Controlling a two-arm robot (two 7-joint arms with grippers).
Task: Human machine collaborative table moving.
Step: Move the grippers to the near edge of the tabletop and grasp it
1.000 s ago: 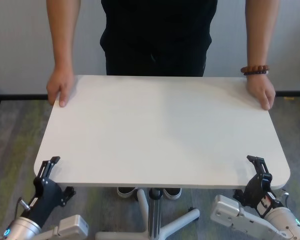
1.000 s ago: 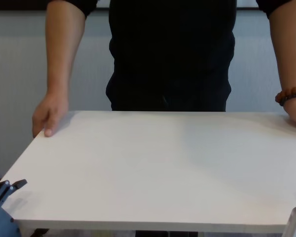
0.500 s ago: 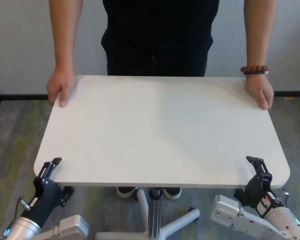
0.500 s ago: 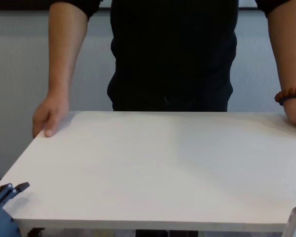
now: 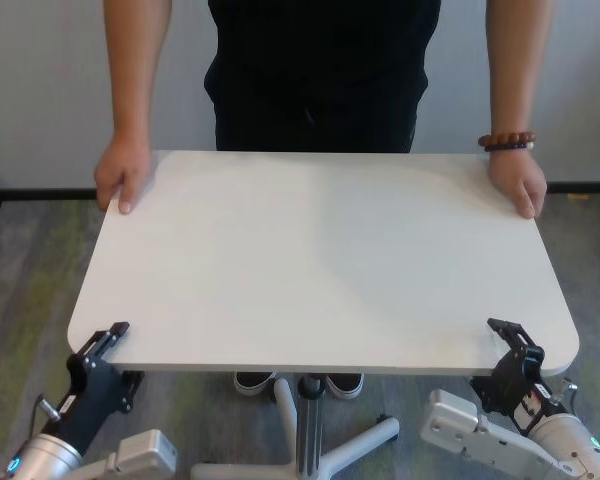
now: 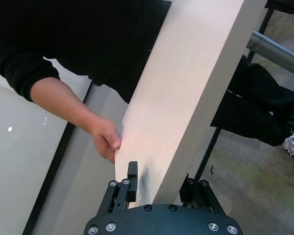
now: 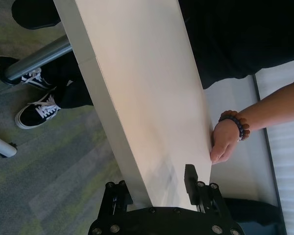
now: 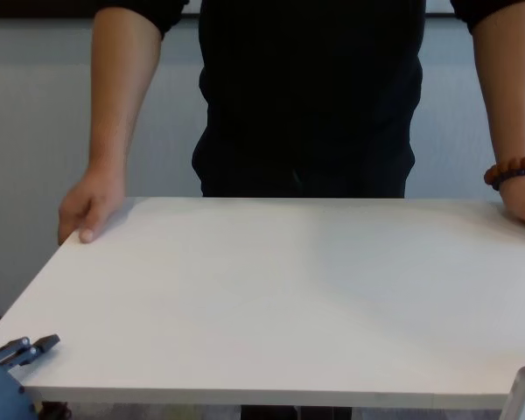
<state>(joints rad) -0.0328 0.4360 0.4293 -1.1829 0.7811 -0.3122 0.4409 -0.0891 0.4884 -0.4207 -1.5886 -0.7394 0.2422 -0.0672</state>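
Both hands, left point(image 5: 108, 345) and right point(image 5: 512, 345), are narrowing onto the table point(image 5: 320, 260) edge, not yet gripping it.

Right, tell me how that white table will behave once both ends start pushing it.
The table looks rigid, so it probably won't flex. Its single pole on a splayed base suggests it could rock if pushed unevenly. The smooth top may slip under the human's hand.

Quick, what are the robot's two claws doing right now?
Left claw: astride the table's near left corner, one finger above, one below; grip cannot be told.
Right claw: same at the near right corner.
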